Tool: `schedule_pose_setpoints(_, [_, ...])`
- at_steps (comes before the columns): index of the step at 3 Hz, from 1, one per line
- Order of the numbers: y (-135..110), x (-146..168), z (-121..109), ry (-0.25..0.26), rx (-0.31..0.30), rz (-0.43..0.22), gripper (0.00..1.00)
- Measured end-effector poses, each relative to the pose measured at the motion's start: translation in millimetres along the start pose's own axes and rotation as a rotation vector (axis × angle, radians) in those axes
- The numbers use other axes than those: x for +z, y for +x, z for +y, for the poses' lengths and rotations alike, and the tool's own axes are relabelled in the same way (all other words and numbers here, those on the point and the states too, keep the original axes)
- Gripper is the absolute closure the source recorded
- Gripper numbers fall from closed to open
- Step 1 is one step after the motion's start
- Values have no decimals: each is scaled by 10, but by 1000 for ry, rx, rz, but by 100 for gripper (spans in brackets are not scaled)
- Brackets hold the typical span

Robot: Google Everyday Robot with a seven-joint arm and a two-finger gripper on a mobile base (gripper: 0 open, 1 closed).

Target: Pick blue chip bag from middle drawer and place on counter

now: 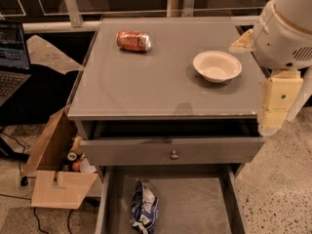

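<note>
Inside the middle drawer [195, 206] — the blue chip bag [144, 209], left of centre.
Its long axis runs front to back; a bowl [217, 66] on the counter [161, 87]; the gripper [273, 113] hangs beside its right edge — open.

Dark-blue chip bag [144, 211] (white patches) in grey middle drawer [195, 204]; cream pincer [270, 123] right of grey counter [161, 82].

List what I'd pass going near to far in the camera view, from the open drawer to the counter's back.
Chip bag in the drawer → knobbed drawer front → bowl → soda can. The tool hangs beside the counter's right edge.
</note>
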State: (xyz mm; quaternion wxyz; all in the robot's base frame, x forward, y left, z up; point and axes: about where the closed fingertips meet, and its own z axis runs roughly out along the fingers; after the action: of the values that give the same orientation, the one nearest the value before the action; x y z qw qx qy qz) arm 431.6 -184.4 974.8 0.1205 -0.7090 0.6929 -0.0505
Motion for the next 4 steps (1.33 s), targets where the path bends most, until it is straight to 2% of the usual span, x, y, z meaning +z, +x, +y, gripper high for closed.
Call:
schedule_pose_setpoints(1, [-225, 97, 49, -65, 30, 17, 0])
schedule_pose_setpoints(2, [-406, 227, 27, -127, 156, 21, 0])
schedule_pose_setpoints(3, [-457, 230, -37, -102, 248, 12, 0])
schedule_pose_setpoints(4, [-495, 227, -84, -80, 245, 1, 0])
